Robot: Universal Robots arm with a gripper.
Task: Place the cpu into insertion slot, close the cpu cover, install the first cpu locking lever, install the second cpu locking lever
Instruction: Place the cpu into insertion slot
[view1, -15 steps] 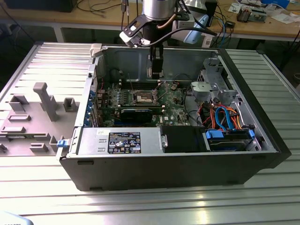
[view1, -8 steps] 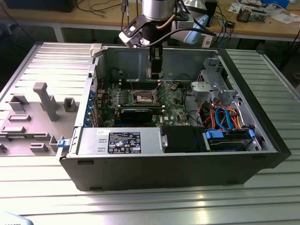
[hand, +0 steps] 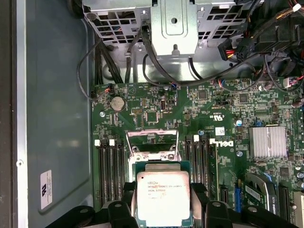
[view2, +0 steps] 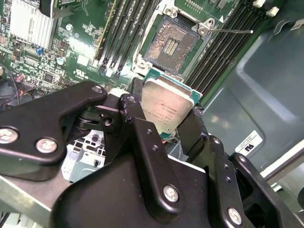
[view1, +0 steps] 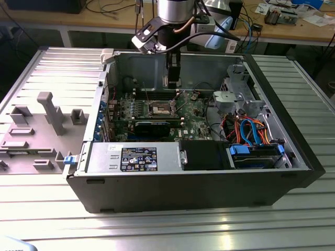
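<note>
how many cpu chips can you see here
1. The cpu is clamped in the hand, held over the motherboard close to the socket, which lies open and empty. Others may be hidden behind the hand.

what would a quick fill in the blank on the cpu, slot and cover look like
The cpu is clamped in the ____.
The insertion slot is ____, with no chip in it.
The cpu cover stands ____.
Missing words: gripper; empty; open.
</note>
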